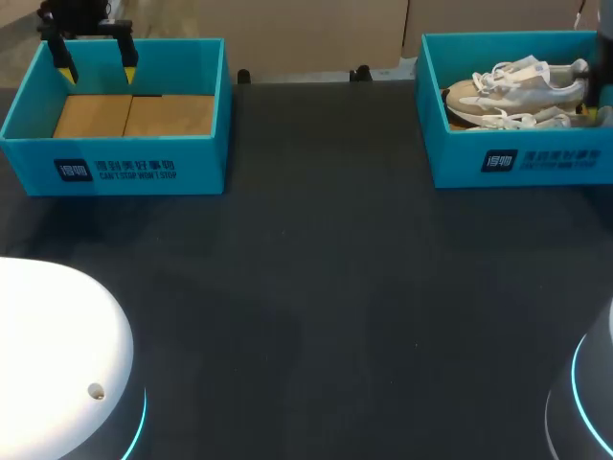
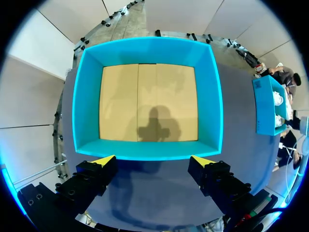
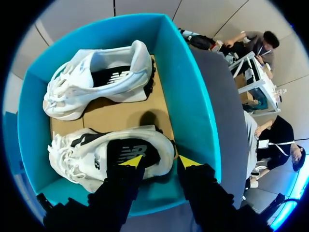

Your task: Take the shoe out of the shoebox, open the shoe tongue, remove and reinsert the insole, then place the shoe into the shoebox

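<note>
Both sets of jaws stand apart.
My left gripper point(image 2: 153, 162) hangs over the empty box point(image 2: 145, 52); my right gripper point(image 3: 161, 161) straddles a shoe's point(image 3: 82, 159) heel inside the shoebox point(image 3: 186, 106).

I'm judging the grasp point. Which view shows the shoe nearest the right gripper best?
Right wrist view: the shoe shows large, heel at the right gripper. Head view shows it small in its box; left wrist view shows the box far off, shoes mere specks.
</note>
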`<state>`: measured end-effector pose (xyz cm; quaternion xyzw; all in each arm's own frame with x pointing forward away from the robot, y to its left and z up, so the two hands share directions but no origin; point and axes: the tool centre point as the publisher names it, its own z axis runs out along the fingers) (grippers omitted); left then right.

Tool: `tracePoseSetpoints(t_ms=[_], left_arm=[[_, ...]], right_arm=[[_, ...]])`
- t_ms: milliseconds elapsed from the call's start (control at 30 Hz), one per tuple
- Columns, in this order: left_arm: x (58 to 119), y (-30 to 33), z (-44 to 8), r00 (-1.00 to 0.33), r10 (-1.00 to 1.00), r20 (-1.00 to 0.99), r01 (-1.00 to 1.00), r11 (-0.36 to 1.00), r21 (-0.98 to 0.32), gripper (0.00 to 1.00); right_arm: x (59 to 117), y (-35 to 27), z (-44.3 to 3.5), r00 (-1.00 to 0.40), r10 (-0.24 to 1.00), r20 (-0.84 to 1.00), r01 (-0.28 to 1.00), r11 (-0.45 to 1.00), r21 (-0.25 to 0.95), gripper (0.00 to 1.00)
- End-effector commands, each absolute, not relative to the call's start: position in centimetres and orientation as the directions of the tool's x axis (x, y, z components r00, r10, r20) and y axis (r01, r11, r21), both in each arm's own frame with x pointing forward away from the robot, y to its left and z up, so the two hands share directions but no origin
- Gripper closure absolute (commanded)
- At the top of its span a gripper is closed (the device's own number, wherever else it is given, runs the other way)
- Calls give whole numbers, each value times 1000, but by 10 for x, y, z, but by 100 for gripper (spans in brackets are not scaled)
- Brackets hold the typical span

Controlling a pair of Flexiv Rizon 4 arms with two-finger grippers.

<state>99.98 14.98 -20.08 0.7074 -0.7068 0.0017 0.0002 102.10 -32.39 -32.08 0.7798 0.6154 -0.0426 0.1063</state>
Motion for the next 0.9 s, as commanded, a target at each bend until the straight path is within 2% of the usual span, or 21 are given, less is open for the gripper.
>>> tracePoseSetpoints(t_ms=[33, 667, 833, 900], left_arm=[[1000, 150, -201, 1, -1000, 2, -1000, -1, -1, 0], [1000, 150, -201, 1, -1000, 2, -1000, -1, -1, 0], [1000, 150, -201, 1, -1000, 2, -1000, -1, -1, 0], [1000, 150, -201, 1, -1000, 2, -1000, -1, -1, 0]], right_arm=[[1026, -327, -332, 235, 951, -202, 970, -217, 109, 55], [1033, -339, -369, 232, 944, -234, 972, -215, 94, 56], [1035, -340, -375, 224, 943, -248, 974, -210, 79, 58], [1035, -341, -379, 218, 941, -257, 976, -208, 67, 62]])
